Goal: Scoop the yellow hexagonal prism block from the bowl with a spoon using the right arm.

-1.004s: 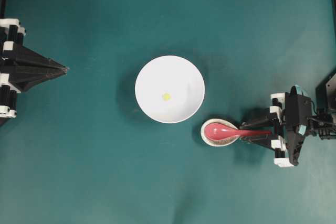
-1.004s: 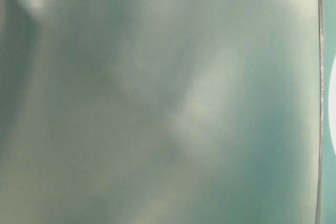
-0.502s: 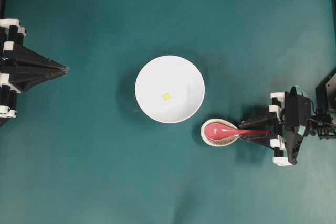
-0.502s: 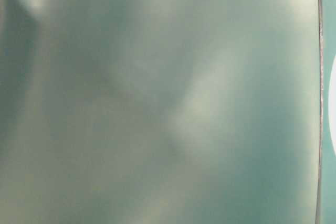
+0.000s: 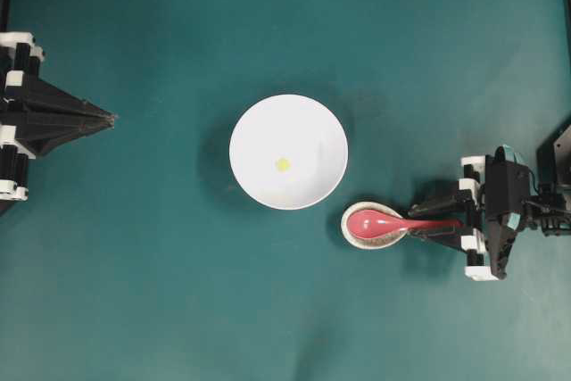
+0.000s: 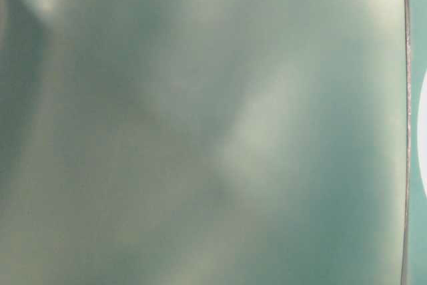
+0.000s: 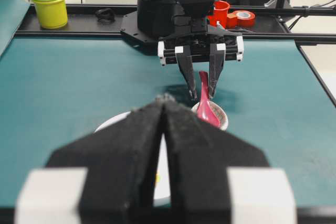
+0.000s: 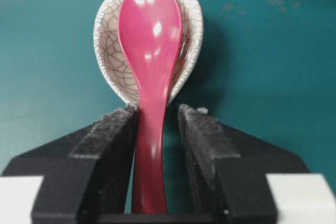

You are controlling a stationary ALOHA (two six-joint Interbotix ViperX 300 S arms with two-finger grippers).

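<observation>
A: What does the left gripper look like from overhead?

B: Black, its two fingers tapering into one pointed wedge, with white blocks at the wide end. In its own wrist view the fingers have a rough, matte black padding and white square caps near the base.

A: And the right gripper?

B: Black too, with narrow dark fingers hanging from a white-ended crossbar. The right arm is a black body with white brackets, a teal fitting on top and thin cables trailing off.
</observation>
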